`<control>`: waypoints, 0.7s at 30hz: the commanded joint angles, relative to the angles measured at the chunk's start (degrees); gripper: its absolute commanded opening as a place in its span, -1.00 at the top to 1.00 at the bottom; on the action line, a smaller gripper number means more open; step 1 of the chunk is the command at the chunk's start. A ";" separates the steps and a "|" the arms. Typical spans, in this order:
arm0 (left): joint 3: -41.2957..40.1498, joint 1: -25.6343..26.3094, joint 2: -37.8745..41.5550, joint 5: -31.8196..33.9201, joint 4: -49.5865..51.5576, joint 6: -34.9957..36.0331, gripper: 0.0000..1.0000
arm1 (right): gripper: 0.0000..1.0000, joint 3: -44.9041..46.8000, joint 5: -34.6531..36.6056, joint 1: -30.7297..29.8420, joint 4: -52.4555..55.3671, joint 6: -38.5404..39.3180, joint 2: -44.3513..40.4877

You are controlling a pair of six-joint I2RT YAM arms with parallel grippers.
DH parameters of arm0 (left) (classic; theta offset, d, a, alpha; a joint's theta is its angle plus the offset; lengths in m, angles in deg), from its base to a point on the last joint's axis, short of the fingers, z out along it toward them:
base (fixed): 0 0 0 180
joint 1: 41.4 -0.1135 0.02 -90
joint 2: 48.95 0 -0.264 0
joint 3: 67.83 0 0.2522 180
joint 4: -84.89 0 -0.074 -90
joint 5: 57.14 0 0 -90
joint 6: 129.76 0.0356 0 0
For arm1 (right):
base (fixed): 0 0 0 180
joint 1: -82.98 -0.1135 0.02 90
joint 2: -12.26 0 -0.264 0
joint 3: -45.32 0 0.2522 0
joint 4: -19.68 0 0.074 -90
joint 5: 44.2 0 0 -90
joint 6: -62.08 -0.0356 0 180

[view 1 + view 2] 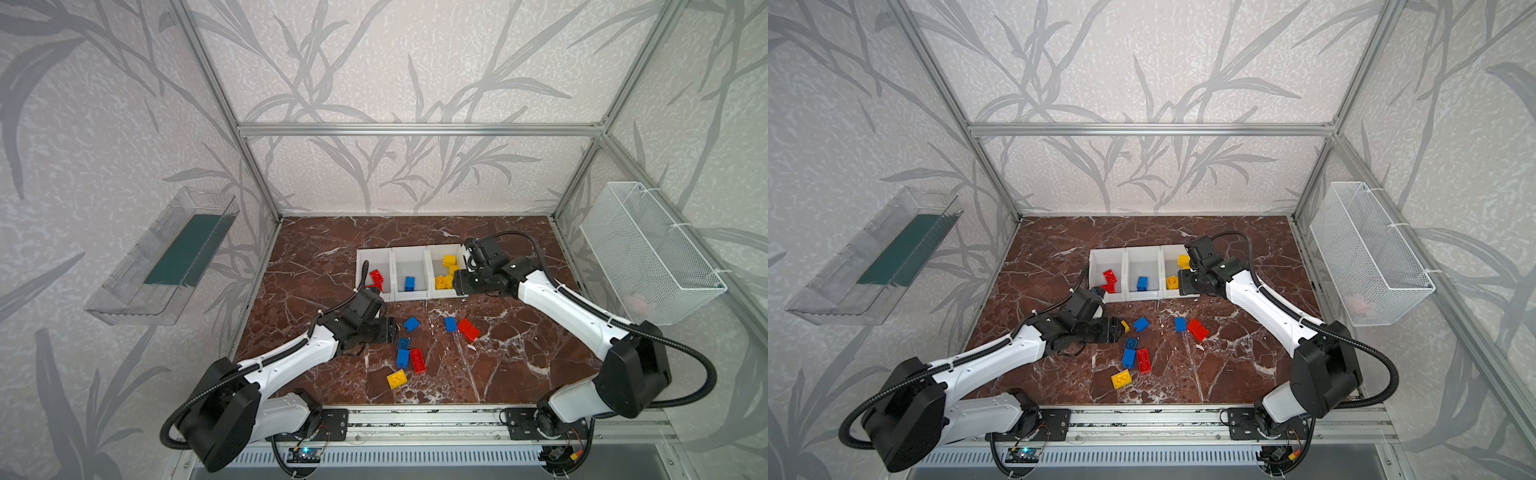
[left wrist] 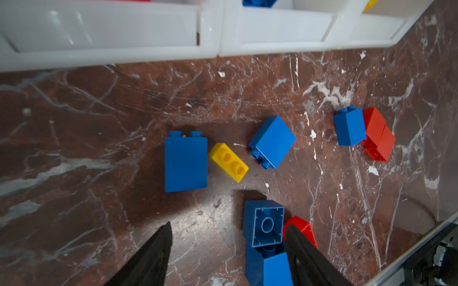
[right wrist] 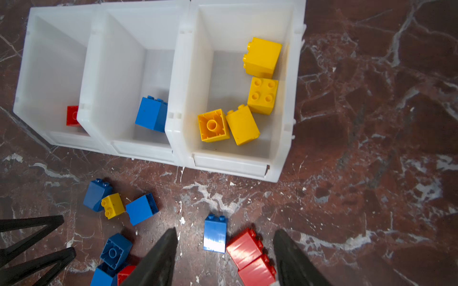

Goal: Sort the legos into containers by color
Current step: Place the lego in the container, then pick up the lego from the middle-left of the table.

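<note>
Both grippers are seen open and empty: the left gripper (image 2: 228, 225) over the bench (image 2: 74, 123), the right gripper (image 3: 226, 230) near the yellow bin (image 3: 230, 164). The yellow brick (image 2: 228, 162) is squeezed between blue bricks (image 2: 186, 163), so a blue one could be grabbed too and put in the wrong bin.

Both the left arm (image 1: 291, 357) and the right arm (image 1: 569, 311) have glossy white moulded shells over their long links, dotted with small dark screws (image 1: 321, 345). Bulky matte black rounded housings (image 1: 631, 374) cover the elbow joints, and smaller black blocks form the wrists. A black corrugated cable hose (image 1: 714, 380) leaves each elbow housing and follows the shell, bound by thin white zip ties (image 1: 611, 322). Each base has a flat black mounting plate (image 1: 330, 424). Thin red and yellow wires (image 1: 575, 455) trail below the right one. The left gripper (image 2: 228, 224) and right gripper (image 3: 226, 229) carry matte black tapered fingers (image 3: 156, 260) with a fine grainy surface.
</note>
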 commanded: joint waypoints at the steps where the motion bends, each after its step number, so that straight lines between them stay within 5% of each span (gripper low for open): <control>1: 2.11 1.83 -1.46 -1.37 3.18 0.97 -0.46 | -0.27 3.52 1.17 0.28 0.59 -1.94 -3.88; 9: 1.81 6.12 -2.51 -2.85 2.37 0.42 -0.44 | -0.29 10.41 3.44 0.28 -1.09 -4.69 -10.84; 21: 3.67 10.86 -7.50 -3.37 2.84 1.09 -0.34 | -0.29 10.80 2.56 0.27 -0.71 -5.22 -10.51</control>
